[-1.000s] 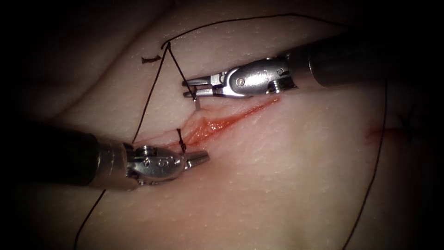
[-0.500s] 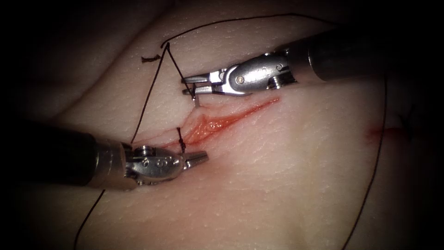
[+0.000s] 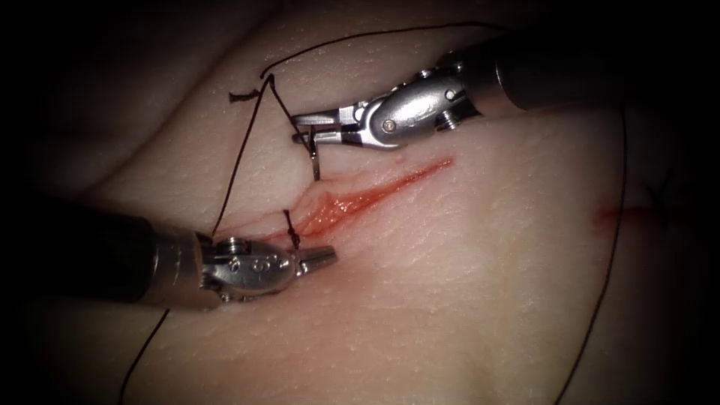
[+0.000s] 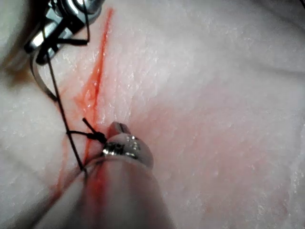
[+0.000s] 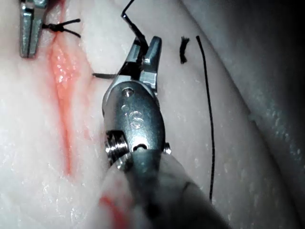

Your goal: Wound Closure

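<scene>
Right pincer (image 3: 304, 127) clamped on needle (image 3: 316, 163) above cut (image 3: 360, 199); left pincer (image 3: 324, 258) closed, empty, beside knot (image 3: 294, 237).

Dim, heavily vignetted endoscope view; wrist views perhaps overexposed.

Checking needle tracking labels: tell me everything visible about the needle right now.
The needle is a thin, curved sliver of bright metal, held in the jaws of the right arm's tool, which are shut on its upper part. The rest hangs down toward the tissue, its lower end at the surface just above the cut; whether that end is in the tissue cannot be told. Dark thread runs up from the jaws. In the left wrist view it shows as a curved steel band.
</scene>
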`<move>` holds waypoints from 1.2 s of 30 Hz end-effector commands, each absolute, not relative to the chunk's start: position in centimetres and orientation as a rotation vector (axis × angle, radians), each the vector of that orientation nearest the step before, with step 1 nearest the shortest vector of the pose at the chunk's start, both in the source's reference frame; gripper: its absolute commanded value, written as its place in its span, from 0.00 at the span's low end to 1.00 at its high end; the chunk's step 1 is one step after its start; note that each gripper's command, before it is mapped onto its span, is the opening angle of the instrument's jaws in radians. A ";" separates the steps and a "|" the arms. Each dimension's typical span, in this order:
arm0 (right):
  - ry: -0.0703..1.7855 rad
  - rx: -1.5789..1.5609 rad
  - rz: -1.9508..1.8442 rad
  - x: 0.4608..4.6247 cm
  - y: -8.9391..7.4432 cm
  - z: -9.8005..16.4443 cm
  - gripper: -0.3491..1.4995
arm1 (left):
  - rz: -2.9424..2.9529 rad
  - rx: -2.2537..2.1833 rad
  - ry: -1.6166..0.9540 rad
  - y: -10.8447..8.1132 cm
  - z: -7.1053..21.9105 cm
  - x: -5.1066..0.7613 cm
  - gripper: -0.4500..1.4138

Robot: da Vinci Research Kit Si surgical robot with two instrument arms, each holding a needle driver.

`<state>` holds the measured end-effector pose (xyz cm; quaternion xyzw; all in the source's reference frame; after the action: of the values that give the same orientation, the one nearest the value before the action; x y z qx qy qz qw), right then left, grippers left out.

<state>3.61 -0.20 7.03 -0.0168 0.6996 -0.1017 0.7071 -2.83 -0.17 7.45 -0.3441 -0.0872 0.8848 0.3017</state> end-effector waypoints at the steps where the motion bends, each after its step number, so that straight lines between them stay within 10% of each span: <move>1: 1.557 -0.044 -0.235 3.69 -0.2 7.0 0.00 | 2.347 -0.912 -0.234 -0.2 7.5 -2.88 0.00; 36: 1.566 0.049 -0.352 3.69 -0.4 6.9 0.00 | 2.343 -0.915 -0.251 -0.2 7.4 -2.83 0.00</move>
<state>3.61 -0.38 6.81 0.0221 0.7010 -0.1577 0.6952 -2.78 -0.12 7.32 -0.3453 -0.0936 0.8834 0.3027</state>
